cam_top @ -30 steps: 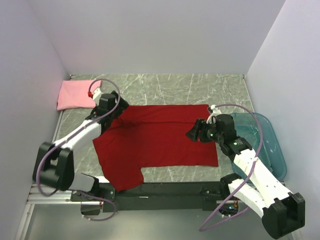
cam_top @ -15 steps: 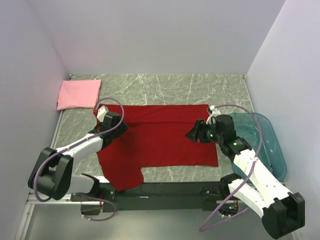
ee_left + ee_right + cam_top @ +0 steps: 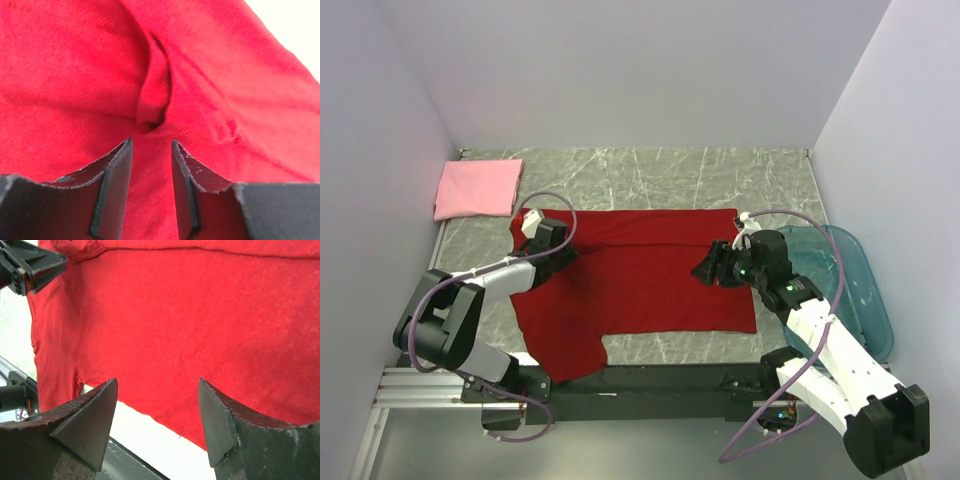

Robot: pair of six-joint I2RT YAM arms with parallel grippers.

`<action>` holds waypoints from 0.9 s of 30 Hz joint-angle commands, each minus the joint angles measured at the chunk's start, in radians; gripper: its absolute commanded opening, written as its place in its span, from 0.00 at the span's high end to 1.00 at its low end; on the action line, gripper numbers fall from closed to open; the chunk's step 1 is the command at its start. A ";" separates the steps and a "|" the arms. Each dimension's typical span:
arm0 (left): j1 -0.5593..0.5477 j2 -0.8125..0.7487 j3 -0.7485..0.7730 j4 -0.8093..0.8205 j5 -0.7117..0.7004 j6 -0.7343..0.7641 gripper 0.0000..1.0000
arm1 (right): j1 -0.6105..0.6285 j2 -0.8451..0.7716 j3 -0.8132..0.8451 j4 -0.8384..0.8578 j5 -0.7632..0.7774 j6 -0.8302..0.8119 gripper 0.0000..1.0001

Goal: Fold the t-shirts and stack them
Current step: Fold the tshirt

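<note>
Red t-shirt (image 3: 640, 285) lies spread beneath both jaws. It looks soft, limp and light. Left jaws stand narrowly apart, a raised pucker just ahead, nothing pinched. Right jaws hang wide and empty above the cloth. Best hold is likely a doubled edge. Pink t-shirt (image 3: 477, 188) lies folded, well beyond the left jaws.

creased red t-shirt (image 3: 70, 65), end effector (image 3: 151, 146) parted

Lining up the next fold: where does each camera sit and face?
Top: above and behind, looking down at red shirt, pink shirt, bin; left arm, right arm show.
Left wrist: on left arm, close on bunched red cloth; its fingers show.
Right wrist: on right arm, across the shirt; its open fingers show.
Shared: red shirt in all; right wrist sees left gripper.
</note>
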 commanded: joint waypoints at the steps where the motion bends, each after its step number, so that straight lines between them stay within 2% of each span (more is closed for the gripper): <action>1: -0.001 0.012 0.048 0.045 -0.026 0.026 0.58 | 0.003 -0.004 -0.012 0.023 -0.003 -0.018 0.28; 13: -0.001 0.083 0.100 0.044 -0.024 0.031 0.60 | 0.005 0.008 -0.012 0.024 -0.005 -0.018 0.28; 15: -0.001 0.086 0.104 0.039 -0.023 0.031 0.62 | 0.005 0.008 -0.013 0.026 -0.003 -0.016 0.28; 19: -0.003 0.079 0.107 0.035 -0.017 0.031 0.73 | 0.003 0.010 -0.015 0.026 -0.003 -0.016 0.28; 20: -0.003 0.075 0.107 0.033 -0.018 0.031 0.79 | 0.003 0.010 -0.015 0.026 -0.005 -0.015 0.28; 25: -0.003 0.062 0.109 0.016 -0.011 0.031 0.97 | 0.003 0.007 -0.013 0.026 -0.003 -0.015 0.28; 27: -0.007 0.056 0.112 0.002 0.002 0.025 0.99 | 0.005 0.005 -0.015 0.024 -0.002 -0.015 0.28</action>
